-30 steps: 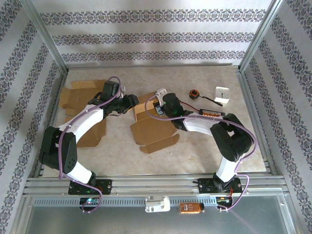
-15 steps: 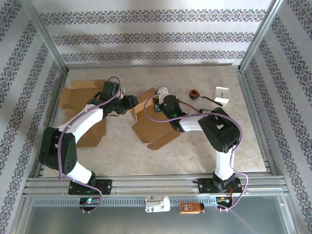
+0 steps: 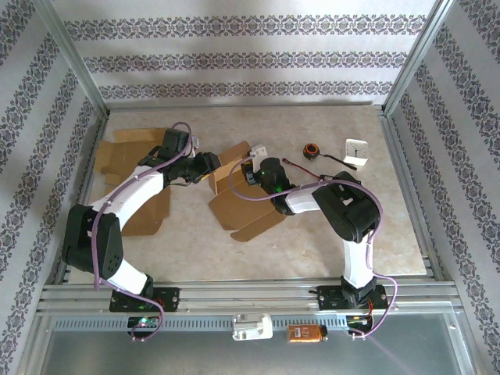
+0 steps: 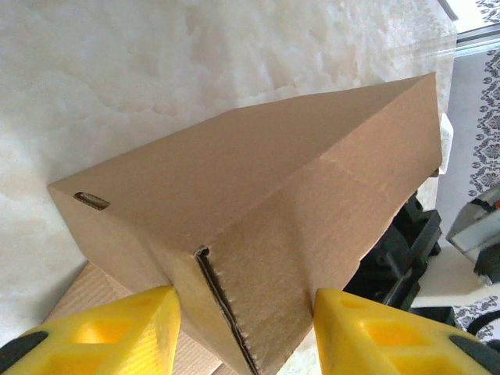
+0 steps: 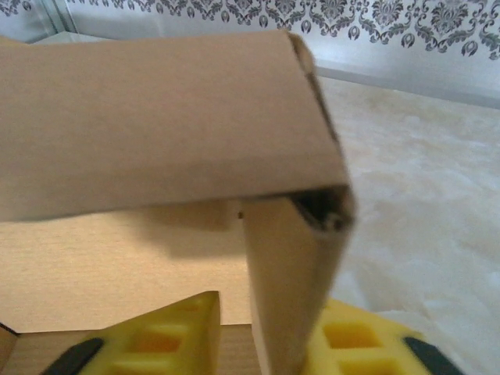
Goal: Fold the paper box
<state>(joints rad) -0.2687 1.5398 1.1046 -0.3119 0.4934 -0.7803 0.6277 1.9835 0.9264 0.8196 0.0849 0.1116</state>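
The half-formed paper box [image 3: 234, 187] stands at mid-table, between the two arms, one end raised into walls while a broad flap [image 3: 254, 223] lies flat on the table [image 3: 312, 250] toward the near edge. In the left wrist view, the left claw [image 3: 209, 164] pinches the box's outer corner [image 4: 234, 297], its yellow fingers [image 4: 117, 332] pressed to the two faces on either side of the seam. The right claw [image 3: 251, 173] reaches in from the opposite side. Its own camera shows an upright cardboard wall [image 5: 285, 281] between its fingers [image 5: 183, 332], which are narrowly parted, with a sliver of gap on one side and a folded panel [image 5: 156, 117] overhanging above. The work appears to be at the wall-forming stage, roughly midway, with the flat flap yet to be raised. The next move probably calls for the right claw to close on that wall and turn it inward while the left braces the corner, so the creases hold square. Spare flat blanks [image 3: 117, 160] lie at the left.
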